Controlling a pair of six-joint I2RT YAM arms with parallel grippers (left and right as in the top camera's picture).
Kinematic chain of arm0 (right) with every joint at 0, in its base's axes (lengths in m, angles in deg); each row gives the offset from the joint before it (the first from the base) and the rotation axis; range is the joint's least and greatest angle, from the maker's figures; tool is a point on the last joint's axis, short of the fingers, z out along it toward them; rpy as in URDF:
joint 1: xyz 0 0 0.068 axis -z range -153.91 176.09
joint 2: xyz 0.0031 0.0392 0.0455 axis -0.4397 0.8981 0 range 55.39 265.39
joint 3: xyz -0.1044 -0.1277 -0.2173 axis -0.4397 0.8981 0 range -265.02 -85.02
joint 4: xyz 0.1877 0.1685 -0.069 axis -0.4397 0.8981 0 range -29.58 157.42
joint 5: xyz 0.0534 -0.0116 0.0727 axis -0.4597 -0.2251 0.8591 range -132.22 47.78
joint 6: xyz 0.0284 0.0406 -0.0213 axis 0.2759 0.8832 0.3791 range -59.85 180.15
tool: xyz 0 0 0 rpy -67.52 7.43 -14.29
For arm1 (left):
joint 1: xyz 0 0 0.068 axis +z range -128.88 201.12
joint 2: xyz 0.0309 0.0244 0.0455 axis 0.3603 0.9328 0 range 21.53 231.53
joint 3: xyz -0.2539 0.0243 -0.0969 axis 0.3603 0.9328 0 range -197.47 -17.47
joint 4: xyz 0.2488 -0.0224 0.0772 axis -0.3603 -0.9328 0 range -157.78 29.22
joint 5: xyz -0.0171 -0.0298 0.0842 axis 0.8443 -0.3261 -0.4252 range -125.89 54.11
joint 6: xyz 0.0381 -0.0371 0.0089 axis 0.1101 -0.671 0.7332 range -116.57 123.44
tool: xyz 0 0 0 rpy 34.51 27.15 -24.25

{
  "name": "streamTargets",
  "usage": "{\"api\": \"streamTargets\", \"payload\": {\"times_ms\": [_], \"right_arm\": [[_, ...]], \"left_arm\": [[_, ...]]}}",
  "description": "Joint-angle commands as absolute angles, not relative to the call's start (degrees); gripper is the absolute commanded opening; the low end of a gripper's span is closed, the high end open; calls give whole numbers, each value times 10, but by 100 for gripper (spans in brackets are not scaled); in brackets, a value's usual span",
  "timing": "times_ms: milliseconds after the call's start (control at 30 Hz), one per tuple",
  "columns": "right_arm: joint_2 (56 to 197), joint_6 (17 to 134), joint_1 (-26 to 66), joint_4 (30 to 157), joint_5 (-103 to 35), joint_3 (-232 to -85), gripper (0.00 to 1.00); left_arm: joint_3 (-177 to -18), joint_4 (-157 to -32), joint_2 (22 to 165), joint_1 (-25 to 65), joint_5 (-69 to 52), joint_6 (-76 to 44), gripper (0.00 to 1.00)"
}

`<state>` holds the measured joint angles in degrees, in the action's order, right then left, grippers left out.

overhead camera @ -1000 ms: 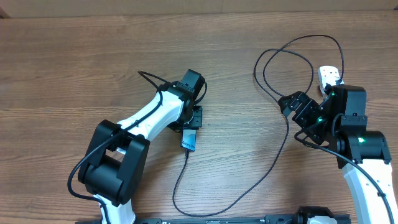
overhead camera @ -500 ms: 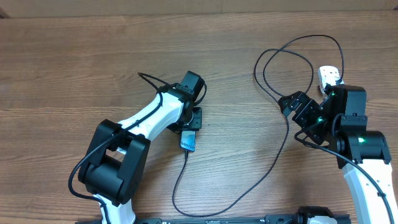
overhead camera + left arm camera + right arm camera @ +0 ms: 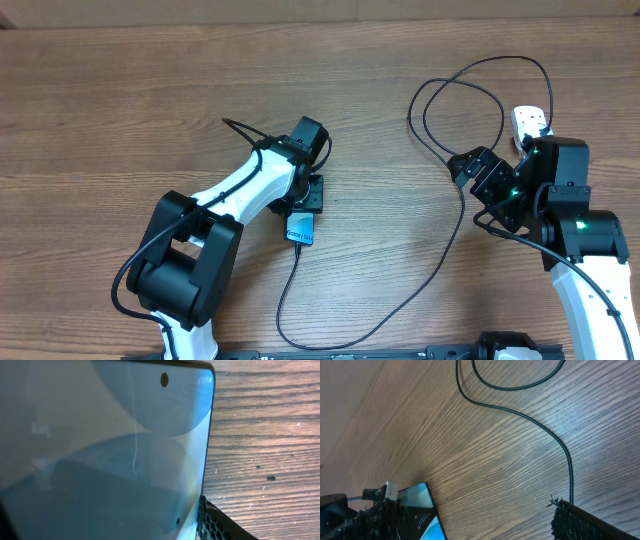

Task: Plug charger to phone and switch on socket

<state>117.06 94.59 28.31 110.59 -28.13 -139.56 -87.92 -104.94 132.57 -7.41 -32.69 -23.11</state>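
Left wrist view: the phone filled most of the picture, screen up. One mesh-padded fingertip was touching or just beside its lower right edge, with bare bench past it.
Left end effector: it hung directly over the phone, near the middle of the bench. I could not tell whether its jaws pinched the phone or stood slack around it.
Charger: its tip end met the phone's near end, though whether it sat fully home was too small to see. From there the cable looped toward the front edge, swept right and climbed past the right arm.
Right end effector: its fingers were spread wide with nothing between them, and the cable ran up to one pad.
Socket: it lay far right, half hidden behind the right arm, with its red switch marks in sight.
Risk at the phone: if the left arm lifted while pinching at all, I judged it would drag the phone and tug the connector loose.
Risk at the socket: the cable coils lay close around the right arm, so a reach for the switch could snag them and pull on the phone.
Room: wide bare wood lay left of and beyond the phone and between the arms. The socket's corner was cramped, and the far edge lay beyond the coils.
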Motion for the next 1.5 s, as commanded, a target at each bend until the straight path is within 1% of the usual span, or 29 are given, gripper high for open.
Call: {"api": "streamTargets", "payload": {"times_ms": [0,33,100,400,500,600,667,1000,1467], "right_arm": [[1165,940,284,1105,-289,-1407,100],[1165,940,284,1105,-289,-1407,100],[1165,940,284,1105,-289,-1407,100],[1165,940,284,1105,-289,-1407,100],[1165,940,284,1105,-289,-1407,100],[1165,940,284,1105,-289,-1407,100],[1165,940,284,1105,-289,-1407,100],[1165,940,284,1105,-289,-1407,100],[1165,940,284,1105,-289,-1407,100]], "left_arm": [[-870,-1051,1339,-78,-335,-225,55],[-870,-1051,1339,-78,-335,-225,55],[-870,-1052,1339,-78,-335,-225,62],[-870,-1051,1339,-78,-335,-225,61],[-870,-1051,1339,-78,-335,-225,65],[-870,-1051,1339,-78,-335,-225,66],[-870,-1051,1339,-78,-335,-225,68],[-870,-1051,1339,-78,-335,-225,70],[-870,-1051,1339,-78,-335,-225,71]]}}
